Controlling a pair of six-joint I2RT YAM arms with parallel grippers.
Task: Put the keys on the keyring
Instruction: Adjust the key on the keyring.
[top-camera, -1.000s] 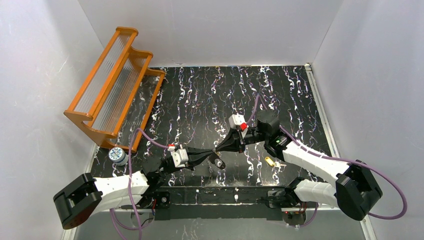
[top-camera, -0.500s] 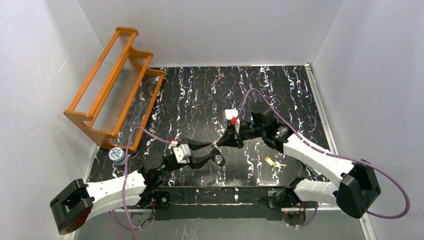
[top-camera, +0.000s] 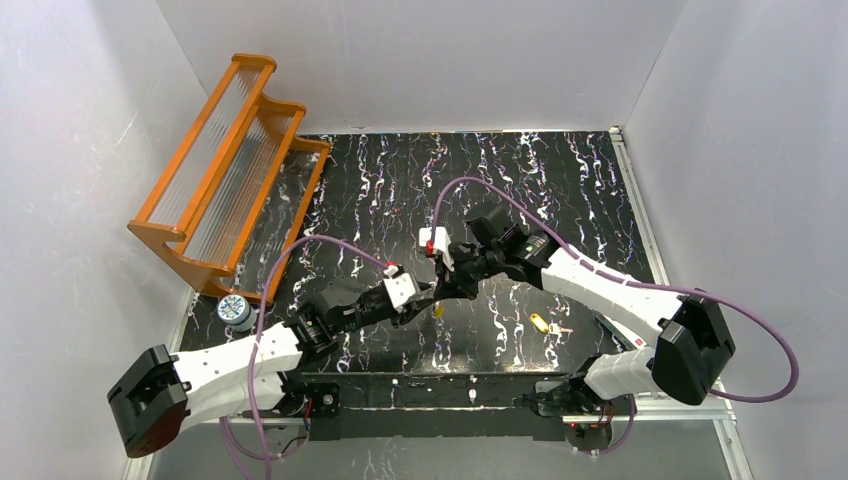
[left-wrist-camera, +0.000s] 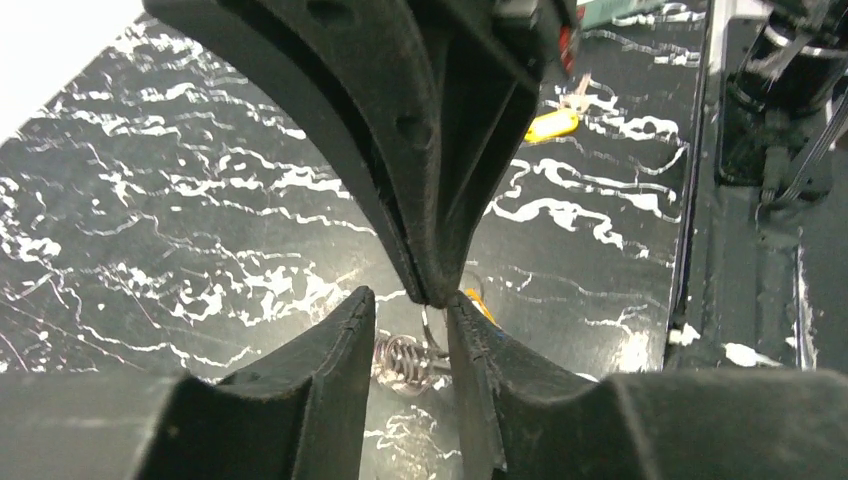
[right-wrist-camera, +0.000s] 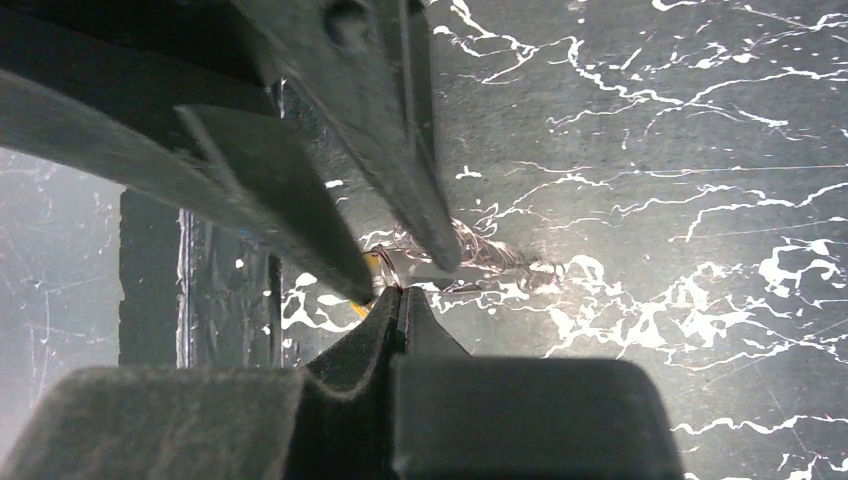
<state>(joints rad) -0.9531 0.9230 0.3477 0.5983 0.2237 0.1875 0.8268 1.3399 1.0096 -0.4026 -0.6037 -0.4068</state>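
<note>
Your right hand (right-wrist-camera: 400, 298) was pressed shut on the thin keyring (left-wrist-camera: 426, 325), held off the tabletop (top-camera: 450, 180) with one key (left-wrist-camera: 480, 305) dangling just below, so your left hand (left-wrist-camera: 410, 300), part spread either side of that pinch, likely needed to close squarely on the loop; the other key (top-camera: 540, 323) lay well apart.

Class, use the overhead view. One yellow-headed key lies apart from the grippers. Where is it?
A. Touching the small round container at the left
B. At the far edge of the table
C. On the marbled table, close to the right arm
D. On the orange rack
C: the key lies flat on the table, just in front of the right arm.
</note>
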